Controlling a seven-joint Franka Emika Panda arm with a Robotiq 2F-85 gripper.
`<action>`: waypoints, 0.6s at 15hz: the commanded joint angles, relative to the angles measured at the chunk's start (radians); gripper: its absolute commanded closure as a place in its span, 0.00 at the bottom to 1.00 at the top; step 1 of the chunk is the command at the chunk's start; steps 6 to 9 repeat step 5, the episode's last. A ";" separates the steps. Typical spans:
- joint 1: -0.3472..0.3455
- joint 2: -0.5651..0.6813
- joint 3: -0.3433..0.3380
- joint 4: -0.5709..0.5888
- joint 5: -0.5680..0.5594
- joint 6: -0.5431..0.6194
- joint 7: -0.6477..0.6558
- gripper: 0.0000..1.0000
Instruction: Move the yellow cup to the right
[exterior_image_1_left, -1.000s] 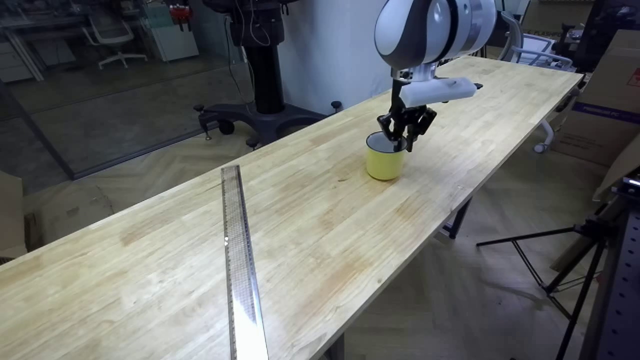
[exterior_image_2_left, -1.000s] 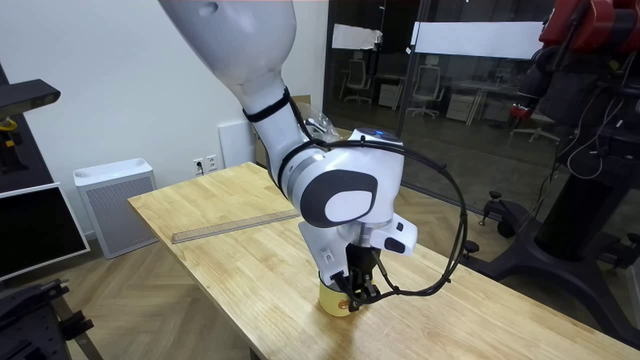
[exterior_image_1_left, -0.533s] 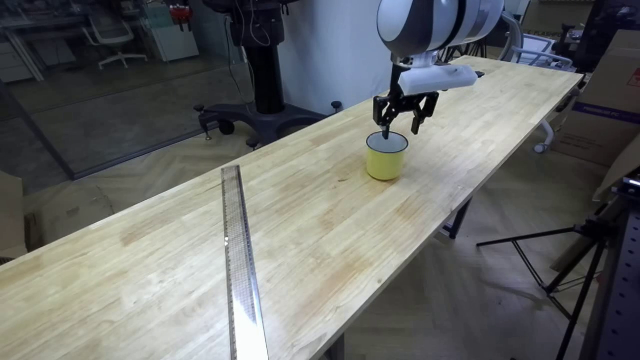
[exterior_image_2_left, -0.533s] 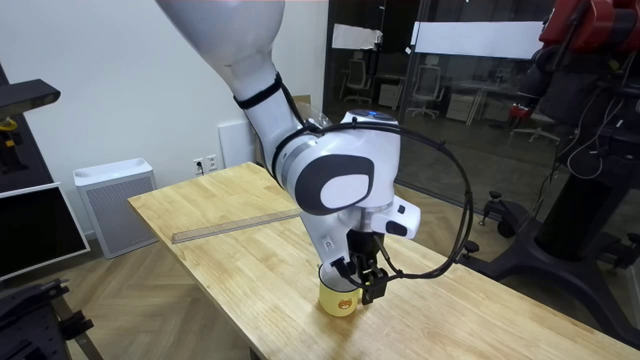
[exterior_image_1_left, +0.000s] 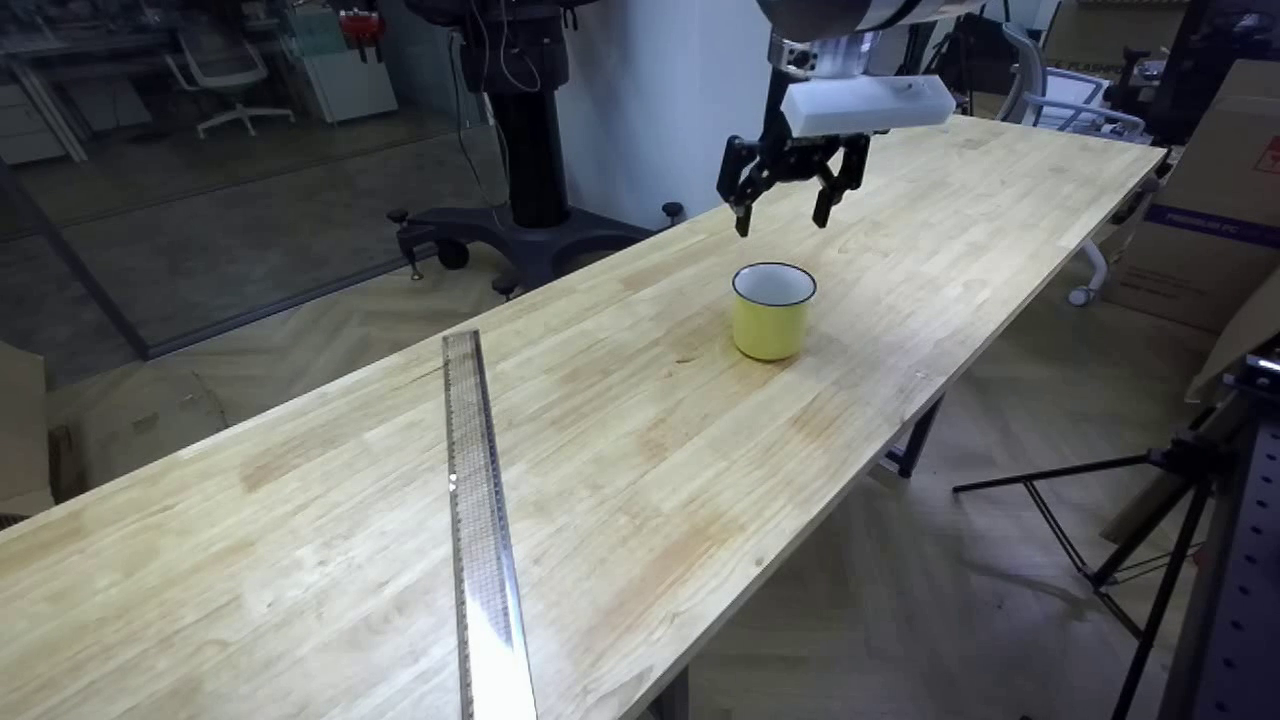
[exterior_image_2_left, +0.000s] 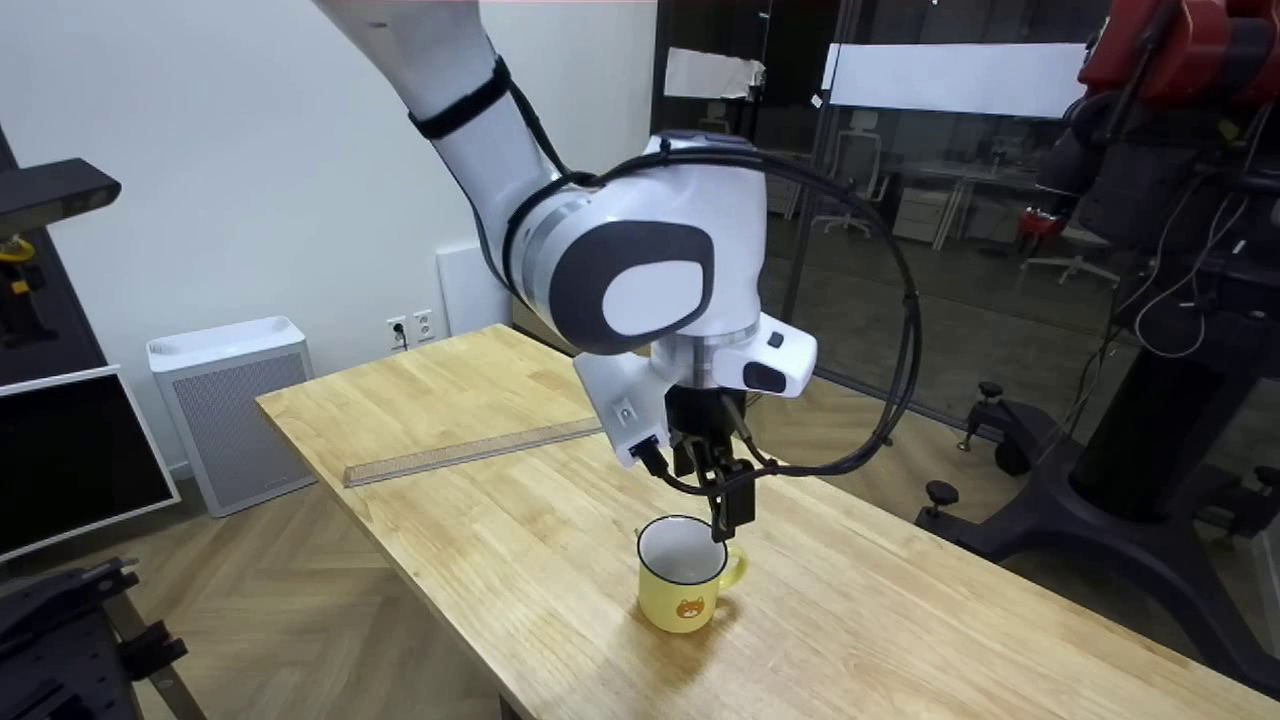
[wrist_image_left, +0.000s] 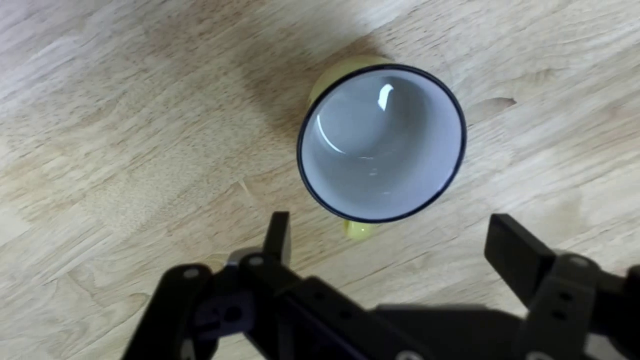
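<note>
The yellow cup (exterior_image_1_left: 770, 332) stands upright on the wooden table in both exterior views. It has a white inside, a dark rim and an orange animal face (exterior_image_2_left: 690, 608) on its side. A small yellow handle (exterior_image_2_left: 736, 568) sticks out from it, mostly hidden under the rim in the wrist view. Above the cup, apart from it, my gripper (exterior_image_1_left: 782, 224) hangs with its jaws wide apart and nothing held. In the wrist view the cup's white interior (wrist_image_left: 375, 145) lies just beyond the open gripper (wrist_image_left: 392, 239).
A long clear ruler (exterior_image_1_left: 478, 480) lies across the wooden table (exterior_image_1_left: 620, 480), well away from the cup. Beside the table stands a dark wheeled base (exterior_image_1_left: 530, 235). A black cable (exterior_image_2_left: 905, 370) loops out from my arm.
The fingers have spread from around the cup's rim and let it go. My gripper has risen clear above the cup, which has stayed in place.
</note>
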 joint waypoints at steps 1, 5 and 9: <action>-0.013 -0.015 0.015 -0.009 -0.012 0.002 0.013 0.00; -0.012 -0.042 0.016 -0.031 -0.012 0.006 0.016 0.00; -0.012 -0.042 0.016 -0.031 -0.012 0.006 0.016 0.00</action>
